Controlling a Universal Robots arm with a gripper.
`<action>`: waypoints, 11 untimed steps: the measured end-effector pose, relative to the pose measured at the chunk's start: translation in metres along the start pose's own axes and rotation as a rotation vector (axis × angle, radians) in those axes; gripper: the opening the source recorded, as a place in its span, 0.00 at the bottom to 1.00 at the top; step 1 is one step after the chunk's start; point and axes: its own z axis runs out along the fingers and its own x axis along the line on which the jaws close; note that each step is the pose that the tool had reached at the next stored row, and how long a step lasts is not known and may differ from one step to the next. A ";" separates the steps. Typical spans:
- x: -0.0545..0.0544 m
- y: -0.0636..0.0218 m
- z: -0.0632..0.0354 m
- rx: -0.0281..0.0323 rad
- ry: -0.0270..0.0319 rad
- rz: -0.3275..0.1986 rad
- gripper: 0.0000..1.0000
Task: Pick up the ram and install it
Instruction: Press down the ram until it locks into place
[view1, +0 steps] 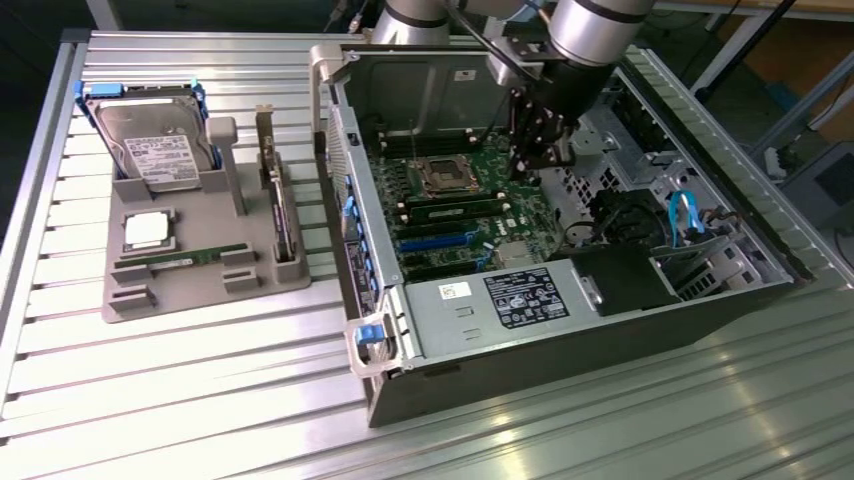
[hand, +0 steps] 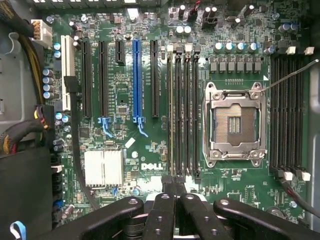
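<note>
My gripper (hand: 175, 187), pinched closed and empty, hovers over the ram (hand: 172, 110), seemingly slotted already; seating calls for even downward pressure.

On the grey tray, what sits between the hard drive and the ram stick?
The square silver processor chip, between the hard drive and the ram stick, as the exterior view shows.

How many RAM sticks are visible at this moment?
2. One ram lies flat in the grey tray at the exterior view's left; a second ram stands seated on the motherboard beside the processor socket. Others may be hidden.
</note>
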 end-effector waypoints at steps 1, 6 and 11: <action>0.000 0.0000 0.0013 0.0000 0.0001 0.000 0.10; 0.000 -0.0003 0.0100 0.0000 0.0006 0.000 0.10; 0.000 -0.0004 0.0179 0.0000 0.0010 0.000 0.10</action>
